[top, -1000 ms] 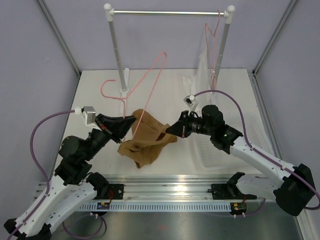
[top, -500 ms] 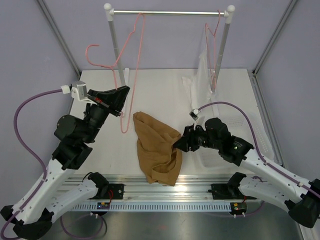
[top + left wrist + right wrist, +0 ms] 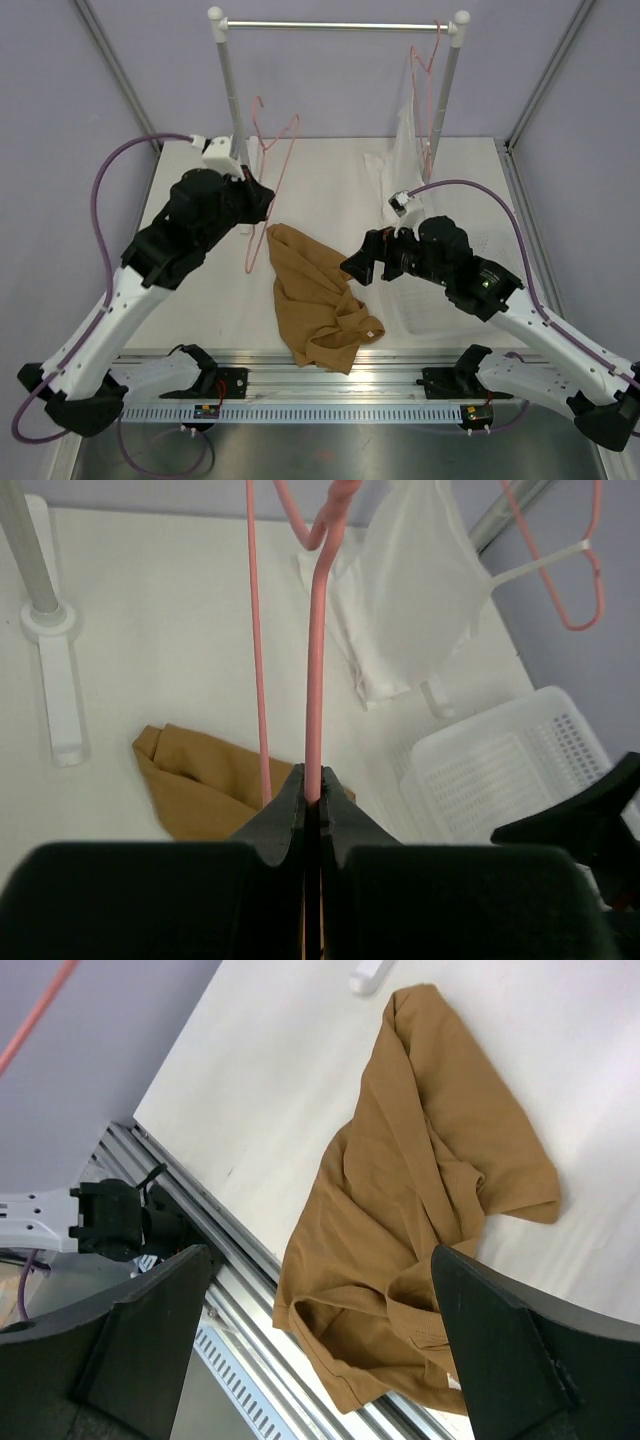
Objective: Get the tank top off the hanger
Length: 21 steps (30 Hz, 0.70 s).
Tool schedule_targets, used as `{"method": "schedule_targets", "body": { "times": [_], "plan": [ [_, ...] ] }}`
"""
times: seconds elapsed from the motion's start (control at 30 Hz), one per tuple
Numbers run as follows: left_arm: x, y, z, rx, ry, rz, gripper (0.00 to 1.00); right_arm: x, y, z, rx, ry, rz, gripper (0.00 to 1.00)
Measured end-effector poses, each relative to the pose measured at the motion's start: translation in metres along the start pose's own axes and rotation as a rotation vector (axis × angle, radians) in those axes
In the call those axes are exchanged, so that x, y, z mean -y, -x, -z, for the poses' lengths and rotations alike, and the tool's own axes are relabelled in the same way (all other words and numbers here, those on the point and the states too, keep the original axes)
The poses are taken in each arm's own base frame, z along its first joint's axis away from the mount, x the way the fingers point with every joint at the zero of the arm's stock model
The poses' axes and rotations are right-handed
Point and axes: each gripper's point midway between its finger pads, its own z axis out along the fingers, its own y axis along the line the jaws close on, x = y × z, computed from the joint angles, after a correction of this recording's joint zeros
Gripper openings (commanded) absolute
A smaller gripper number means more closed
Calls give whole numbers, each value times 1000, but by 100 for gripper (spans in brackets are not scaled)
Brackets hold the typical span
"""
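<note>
The tank top (image 3: 315, 295) lies crumpled on the table (image 3: 330, 190), its lower end close to the near edge. It is off the hanger, and nothing grips it.

Just to its right, the right gripper (image 3: 360, 262) hangs above the cloth. Its fingers (image 3: 150, 1330) are spread wide with nothing between them. In the right wrist view, the tan folds lie below the gap.

Beside that arm, on the right of the table, sits a white basket (image 3: 500, 770).

Farther back on the left, the left gripper (image 3: 312, 800) is clamped tight on the hanger (image 3: 316, 680), pinching one pink wire between its fingertips. A second wire of the same hanger runs just to the left. The hanger is bare and held up off the table. In the top view, its lower end shows beside the tank top's left edge, and I cannot tell whether they touch.

At the back stands a rack (image 3: 228, 90). On the right end of its rail (image 3: 335, 25) hangs a second pink hanger (image 3: 430, 70) with a white garment (image 3: 405, 150) on it.
</note>
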Motion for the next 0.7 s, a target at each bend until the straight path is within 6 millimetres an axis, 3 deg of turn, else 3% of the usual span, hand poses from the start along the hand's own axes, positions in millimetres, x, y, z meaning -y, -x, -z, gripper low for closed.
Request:
{"method": "schedule_targets", "body": {
  "times": [0.2, 0.33, 0.4, 0.53, 0.7],
  "plan": [
    [14, 35, -62, -86, 87, -44, 0, 0, 9, 20, 49, -15, 7, 99],
    [18, 76, -93, -51, 114, -45, 0, 4, 7, 24, 54, -37, 6, 100],
    [14, 101, -107, -13, 129, -34, 0, 7, 3, 23, 45, -47, 5, 100],
    [-3, 130, -130, 25, 153, -24, 0, 12, -4, 21, 28, -56, 3, 100],
    [-30, 137, -156, 24, 155, -19, 0, 16, -11, 17, 11, -64, 5, 100]
  ]
}}
